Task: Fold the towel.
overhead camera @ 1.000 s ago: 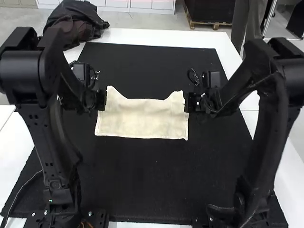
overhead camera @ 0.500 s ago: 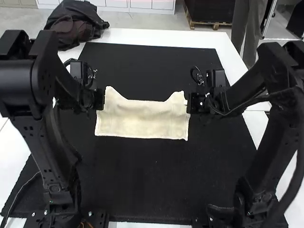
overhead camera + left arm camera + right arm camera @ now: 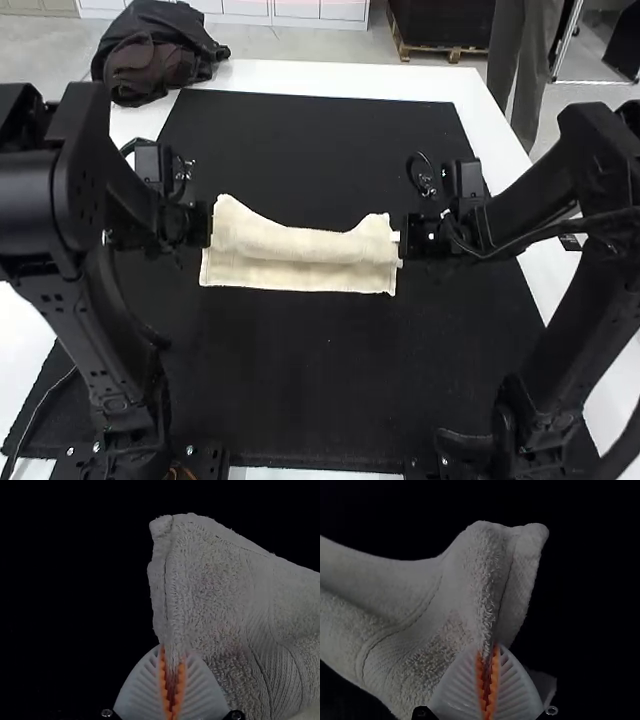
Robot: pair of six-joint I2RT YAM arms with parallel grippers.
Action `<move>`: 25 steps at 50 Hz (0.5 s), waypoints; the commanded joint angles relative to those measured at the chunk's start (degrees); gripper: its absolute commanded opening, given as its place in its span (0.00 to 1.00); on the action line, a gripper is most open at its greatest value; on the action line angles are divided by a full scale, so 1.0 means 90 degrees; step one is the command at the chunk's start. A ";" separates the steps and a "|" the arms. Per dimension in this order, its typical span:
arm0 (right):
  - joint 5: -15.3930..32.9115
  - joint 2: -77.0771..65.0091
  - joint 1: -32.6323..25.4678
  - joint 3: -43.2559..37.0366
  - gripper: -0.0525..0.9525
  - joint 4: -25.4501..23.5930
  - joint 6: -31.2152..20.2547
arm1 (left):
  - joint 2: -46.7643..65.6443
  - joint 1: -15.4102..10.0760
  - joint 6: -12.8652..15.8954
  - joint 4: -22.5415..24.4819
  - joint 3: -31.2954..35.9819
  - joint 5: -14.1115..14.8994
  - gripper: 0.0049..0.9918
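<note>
Left claw (image 3: pixel 211 225): pinching left edge, cream terry-cloth towel (image 3: pixel 300 272) | Right claw (image 3: pixel 400 248): pinching right edge | Towel: far edge sagging between

Left arm (image 3: pixel 90 345): matte black; thick drum-shaped joint (image 3: pixel 30 205), squared housings, straight links pierced with small round holes; orange wires (image 3: pixel 178 472) and bright screw heads (image 3: pixel 190 450) at the base. Right arm (image 3: pixel 555 335): matching black, slim black cable (image 3: pixel 540 235) along the forearm. Left fingers (image 3: pixel 142 690), right fingers (image 3: pixel 514 685): white, tapered, finely ribbed, with orange toothed pads (image 3: pixel 163 680); metal fasteners (image 3: pixel 107 713) beside their bases
</note>
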 commanded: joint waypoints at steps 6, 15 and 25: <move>-0.0048 -0.0146 -0.0272 -0.0127 0.03 -0.0019 -0.0170 | -0.0204 0.0125 0.0146 0.0150 -0.0256 -0.0131 0.02; -0.0038 -0.0117 -0.0272 -0.0323 0.03 -0.0009 -0.0336 | -0.0194 0.0144 0.0146 0.0453 -0.0598 -0.0121 0.02; 0.0021 0.0176 -0.0272 -0.0547 0.03 0.0098 -0.0707 | -0.0194 0.0144 0.0146 0.0893 -0.0959 -0.0131 0.02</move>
